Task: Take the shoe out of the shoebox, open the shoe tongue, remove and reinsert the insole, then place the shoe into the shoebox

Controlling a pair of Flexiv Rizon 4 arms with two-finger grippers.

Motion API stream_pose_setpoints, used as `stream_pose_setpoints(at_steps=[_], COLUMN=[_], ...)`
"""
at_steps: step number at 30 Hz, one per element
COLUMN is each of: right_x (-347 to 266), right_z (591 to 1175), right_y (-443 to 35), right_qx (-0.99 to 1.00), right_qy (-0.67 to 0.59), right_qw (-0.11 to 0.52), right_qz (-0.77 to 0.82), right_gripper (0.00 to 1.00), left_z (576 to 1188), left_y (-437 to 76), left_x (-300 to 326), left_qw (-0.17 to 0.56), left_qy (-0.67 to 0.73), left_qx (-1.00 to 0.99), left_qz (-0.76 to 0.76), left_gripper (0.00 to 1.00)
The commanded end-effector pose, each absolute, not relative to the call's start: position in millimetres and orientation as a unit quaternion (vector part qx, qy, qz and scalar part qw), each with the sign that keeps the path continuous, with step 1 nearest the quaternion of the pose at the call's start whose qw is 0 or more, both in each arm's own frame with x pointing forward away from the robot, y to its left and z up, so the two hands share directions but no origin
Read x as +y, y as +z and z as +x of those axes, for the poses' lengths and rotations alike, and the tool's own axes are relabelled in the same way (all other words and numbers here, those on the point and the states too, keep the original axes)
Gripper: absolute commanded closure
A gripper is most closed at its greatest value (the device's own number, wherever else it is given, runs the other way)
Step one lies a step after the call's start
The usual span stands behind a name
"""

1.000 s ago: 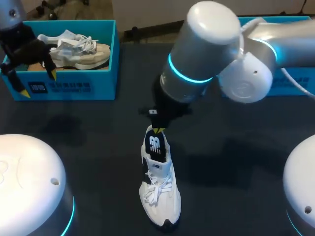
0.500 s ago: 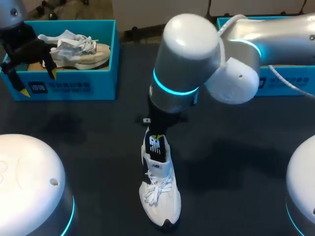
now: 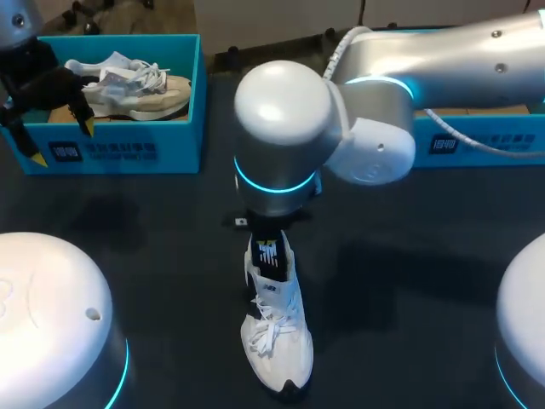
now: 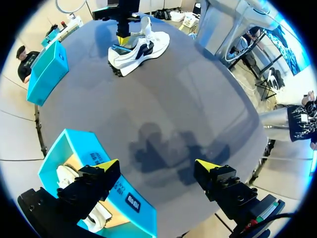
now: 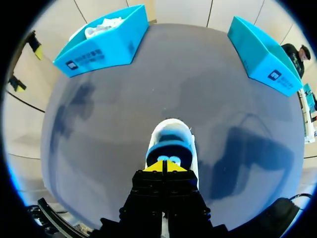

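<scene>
A white sneaker [image 3: 274, 328] with white laces and a dark, logo-marked insole stands on the black table, toe toward me. My right arm [image 3: 281, 145] reaches over to its heel end and hides most of its gripper in the head view. In the right wrist view my right gripper [image 5: 162, 159] is shut, yellow tips pressed together just over the sneaker's [image 5: 171, 141] dark opening; nothing shows between them. My left gripper [image 3: 61, 141] hangs open at the front of the left shoebox [image 3: 128, 153]. From the left wrist, the left gripper [image 4: 157, 165] holds nothing and the sneaker [image 4: 141, 47] lies far ahead.
The left blue shoebox holds a beige sneaker [image 3: 136, 85]. A second blue shoebox [image 3: 477, 141] stands at the back right, partly behind my right arm. Both boxes, the left box [image 5: 106, 44] and the right box [image 5: 262, 54], lie beyond the sneaker in the right wrist view.
My right arm's big elbow joint has swung left and lower over the table, while its gripper stayed at the sneaker's heel end. The sneaker and my left arm kept their places.
</scene>
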State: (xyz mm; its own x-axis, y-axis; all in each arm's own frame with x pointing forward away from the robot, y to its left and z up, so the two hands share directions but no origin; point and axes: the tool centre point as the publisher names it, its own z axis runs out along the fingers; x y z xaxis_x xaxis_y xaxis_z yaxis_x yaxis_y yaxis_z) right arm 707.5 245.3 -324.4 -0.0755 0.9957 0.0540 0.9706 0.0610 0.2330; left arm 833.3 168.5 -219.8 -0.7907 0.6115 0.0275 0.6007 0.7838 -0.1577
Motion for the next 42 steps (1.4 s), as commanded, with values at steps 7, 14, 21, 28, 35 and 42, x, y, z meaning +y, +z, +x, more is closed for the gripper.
stream_pose_setpoints(at_steps=[7, 14, 21, 28, 35, 42], right_x=[254.8, 254.0, 252.5, 249.7, 250.4, 243.4], right_z=[717.7, 723.0, 723.0, 708.7, 686.7, 696.7], right_y=[-353.1, -381.4, -399.2, -408.7, -406.3, -379.6], right_qx=[0.709, 0.706, 0.704, 0.7, 0.699, 0.705], right_qy=[0.096, 0.089, 0.076, 0.053, 0.042, 0.071], right_qw=[0.09, 0.071, 0.06, 0.042, 0.025, 0.053], right_qz=[0.693, 0.699, 0.704, 0.711, 0.714, 0.704], right_gripper=[1.0, 1.0, 1.0, 1.0, 1.0, 1.0], left_z=[833.1, 833.1, 833.1, 833.1, 833.1, 833.1], left_y=[-219.2, -219.2, -219.2, -219.2, -219.2, -219.2], left_x=[168.9, 168.9, 168.9, 168.9, 168.9, 168.9], left_qw=[0.039, 0.039, 0.039, 0.039, 0.039, 0.039], left_qy=[0.07, 0.07, 0.07, 0.07, 0.07, 0.07], left_qx=[-0.943, -0.943, -0.943, -0.943, -0.943, -0.943], left_qz=[-0.322, -0.322, -0.322, -0.322, -0.322, -0.322], left_gripper=[0.0, 0.0, 0.0, 0.0, 0.0, 0.0])
